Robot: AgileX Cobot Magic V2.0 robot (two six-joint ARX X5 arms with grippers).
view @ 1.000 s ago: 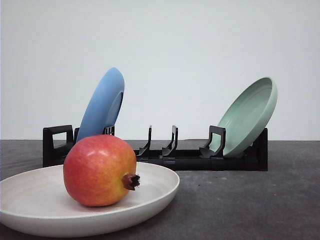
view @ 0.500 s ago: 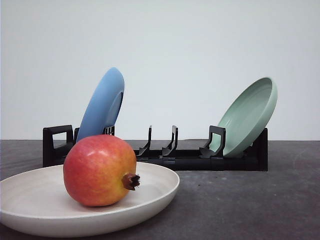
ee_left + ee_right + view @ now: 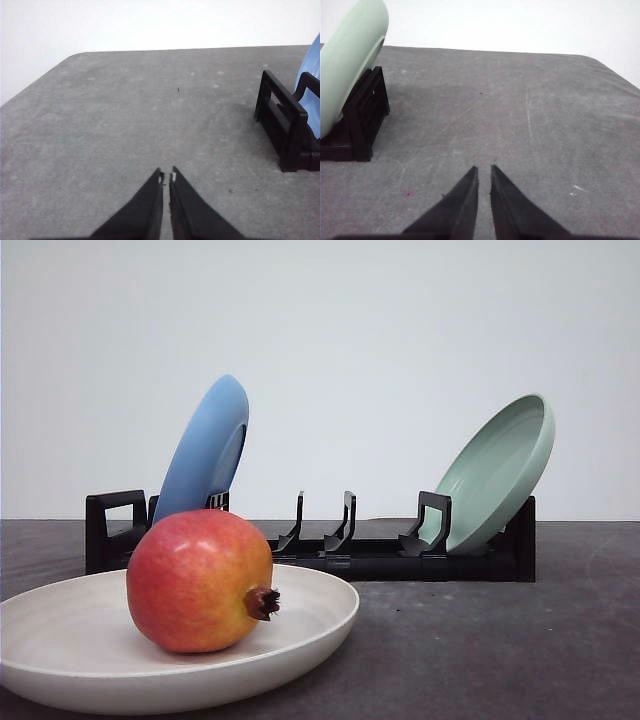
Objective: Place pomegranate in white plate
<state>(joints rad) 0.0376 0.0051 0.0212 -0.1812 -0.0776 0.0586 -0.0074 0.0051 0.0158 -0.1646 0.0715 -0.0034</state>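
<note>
Pomegranate (image 3: 200, 580) resting inside white plate (image 3: 60, 640), front left of table (image 3: 480, 650), crown tip aimed right toward plate's rim. Behind, black rack (image 3: 330, 555) holding blue plate (image 3: 205, 450) at left end, pale green plate (image 3: 495, 475) at right end. Left gripper (image 3: 166, 176) pressed together over bare tabletop, near rack's end, holding nothing. Right gripper (image 3: 483, 170) likewise pinched shut and empty, by green plate. Task apparently done. Remaining risk, as judged: round fruit rolling over low rim if plate gets bumped.
</note>
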